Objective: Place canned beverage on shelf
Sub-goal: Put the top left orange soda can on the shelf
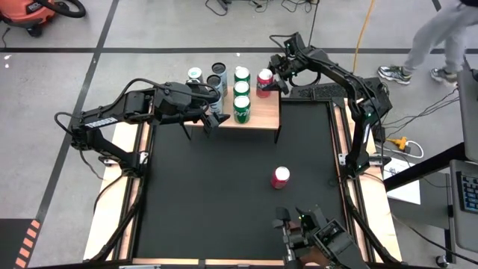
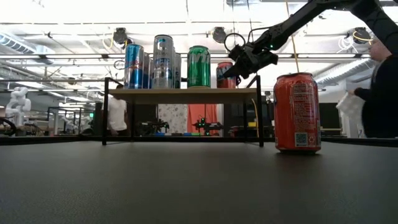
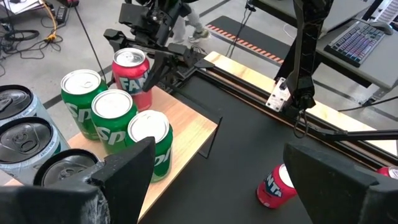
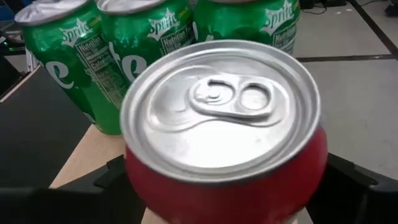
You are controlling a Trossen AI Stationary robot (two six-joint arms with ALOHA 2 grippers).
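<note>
So the right gripper [image 1: 275, 81] is up at the back corner of the shelf [image 1: 258, 116], fingers either side of a red Fanta can [image 1: 264, 80] that's standing on the wood next to the row of three Sprite cans [image 1: 241, 91], but can't tell if it's actually squeezing or just let go. Left gripper [image 1: 211, 112] hangs released over the shelf's other side by the blue and silver cans [image 1: 215, 81], and a second red Fanta can [image 1: 280, 177] stands on the black tabletop [image 1: 224, 194] well apart from the shelf.

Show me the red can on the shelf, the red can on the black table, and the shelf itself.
red can on the shelf [image 1: 264, 81], high view, its top.
red can on the table [image 2: 297, 112], low view, its side.
shelf [image 1: 258, 116], high view, bare wood board.
</note>
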